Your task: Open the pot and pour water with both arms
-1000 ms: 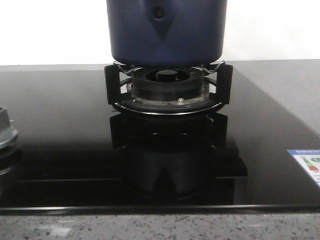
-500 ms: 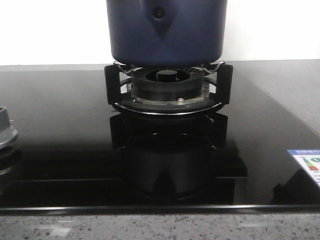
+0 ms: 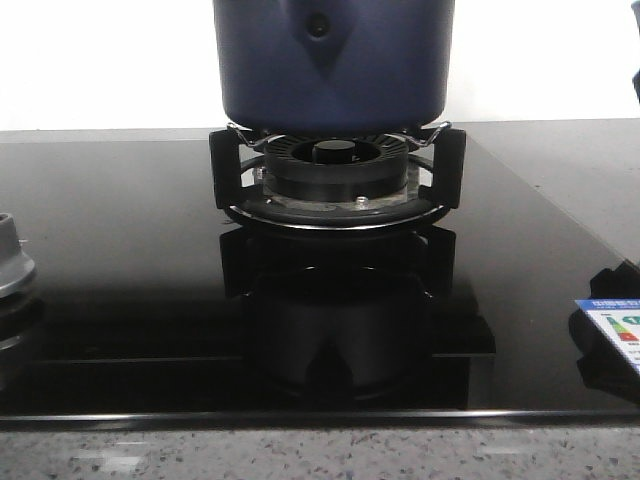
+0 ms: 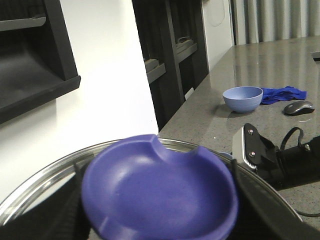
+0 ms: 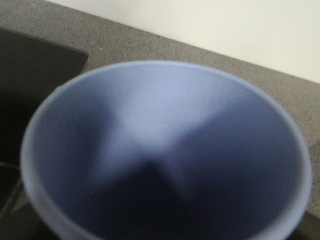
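pot [image 3: 333,60] sitting on burner [image 3: 335,175] | left claw: hanging over purple knob [image 4: 160,187], grip unclear | right claw: fingers unseen, blue cup [image 5: 165,150] filling its view, grip unclear

Left gripper [image 4: 159,202]: dark fingers [image 4: 256,200] flank purple knob [image 4: 160,187] either side, jaws pressed against its edges. Right arm [image 4: 282,157]: black segment with cable visible in left wrist view. Right jaws hidden in right wrist view; state unclear.

Kitchen: gas hob [image 3: 330,180] (glass-topped) in stone counter [image 3: 300,455].
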`<state>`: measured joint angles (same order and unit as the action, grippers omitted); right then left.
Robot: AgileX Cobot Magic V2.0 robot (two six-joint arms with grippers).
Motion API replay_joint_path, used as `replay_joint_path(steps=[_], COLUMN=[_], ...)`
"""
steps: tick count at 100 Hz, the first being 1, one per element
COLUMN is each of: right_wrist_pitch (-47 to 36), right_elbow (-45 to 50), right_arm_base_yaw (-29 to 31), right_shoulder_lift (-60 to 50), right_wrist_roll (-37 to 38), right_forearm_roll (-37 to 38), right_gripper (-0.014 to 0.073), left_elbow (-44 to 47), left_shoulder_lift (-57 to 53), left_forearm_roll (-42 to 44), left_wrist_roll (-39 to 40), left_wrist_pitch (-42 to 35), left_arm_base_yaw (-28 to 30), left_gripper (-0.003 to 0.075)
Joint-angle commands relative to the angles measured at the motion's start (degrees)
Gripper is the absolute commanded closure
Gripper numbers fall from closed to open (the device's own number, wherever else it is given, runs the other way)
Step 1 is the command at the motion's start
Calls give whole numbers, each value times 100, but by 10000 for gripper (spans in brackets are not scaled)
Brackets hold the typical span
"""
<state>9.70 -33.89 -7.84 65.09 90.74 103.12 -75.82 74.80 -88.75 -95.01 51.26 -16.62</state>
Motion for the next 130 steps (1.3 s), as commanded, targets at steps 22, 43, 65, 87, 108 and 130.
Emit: replay_joint_path(steps=[22,43,65,87,108,130], right_wrist_pitch=[377,772,857,806,709,699], right_elbow=[-28,-28,-28,-28,-28,-28], right_arm_base_yaw=[34,34,34,34,34,34], right_shoulder_lift=[247,330,330,330,330,252], right_wrist_roll=[244,443,443,443,443,443], right_forearm_roll=[473,473,462,291,212,80], right_gripper=[305,302,300,236,99,8], left_elbow=[-192,-192,-192,-192,-192,-192], left_shoulder_lift=[-172,-172,-172,-172,-172,-172], left_forearm_roll=[-548,-548,-548,-548,-548,-548], left_wrist_roll=[39,49,49,82,82,82], left_wrist_pitch=[176,304,304,342,352,352], left_arm_base_yaw=[6,6,6,6,6,6], left_gripper=[513,513,513,513,513,513])
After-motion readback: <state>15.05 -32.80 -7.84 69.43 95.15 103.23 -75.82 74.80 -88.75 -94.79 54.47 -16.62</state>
